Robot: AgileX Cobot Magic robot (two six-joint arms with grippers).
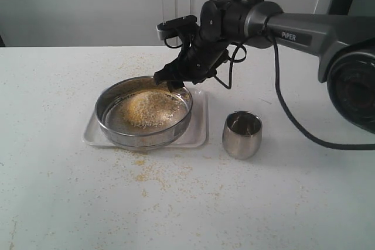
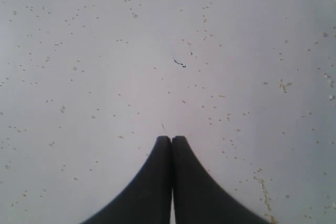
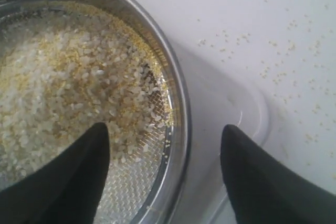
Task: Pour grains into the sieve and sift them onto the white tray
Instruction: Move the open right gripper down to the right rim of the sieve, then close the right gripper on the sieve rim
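Right wrist view: right claw (image 3: 165,132) spread, straddling the rim of the wide round steel mesh sieve (image 3: 176,93), yellow-and-whitish grains (image 3: 68,77) heaped inside, flat white rectangular tray (image 3: 247,114) underneath. Pouring looks done; next it should pinch that rim and shake. Left claw (image 2: 171,140) is pressed together.

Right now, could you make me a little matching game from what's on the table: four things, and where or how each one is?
Things:
1. sieve
2. steel cup
3. white tray
4. right gripper

Descriptions:
A. lies under the sieve
B. open, fingers either side of the sieve's rim
C. holds the grains
D. stands upright on the table, beside the tray

Pairs: 1-C, 2-D, 3-A, 4-B
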